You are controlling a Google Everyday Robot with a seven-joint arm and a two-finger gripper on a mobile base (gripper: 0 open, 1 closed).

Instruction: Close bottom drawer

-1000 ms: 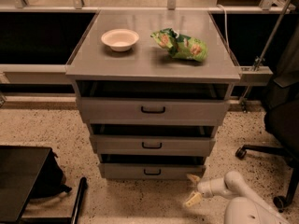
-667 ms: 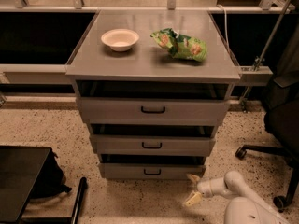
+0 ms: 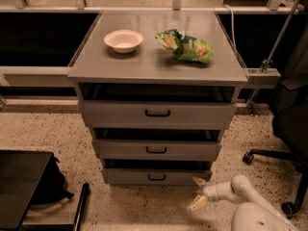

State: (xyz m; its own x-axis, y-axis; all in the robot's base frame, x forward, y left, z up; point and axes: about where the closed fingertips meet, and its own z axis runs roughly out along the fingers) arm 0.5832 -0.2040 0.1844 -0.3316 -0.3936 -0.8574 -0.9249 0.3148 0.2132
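The bottom drawer (image 3: 126, 176) lies at ten o'clock from the claw (image 3: 198, 192) (fingers spread, pinching nothing). Its front runs nine-to-three, so closing likely needs a twelve-o'clock push.

We were in an office-like workspace: a grey metal drawer cabinet (image 3: 156, 114) stood on a speckled terrazzo floor (image 3: 53, 134), a black wheeled office chair (image 3: 290, 125) sat at the right, and the robot's gripper (image 3: 198, 192) hung low by the cabinet's base, fingers spread.

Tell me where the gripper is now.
In the camera view, the gripper sits low and right of centre, fingers open, beside the right end of the bottom drawer, near the floor.
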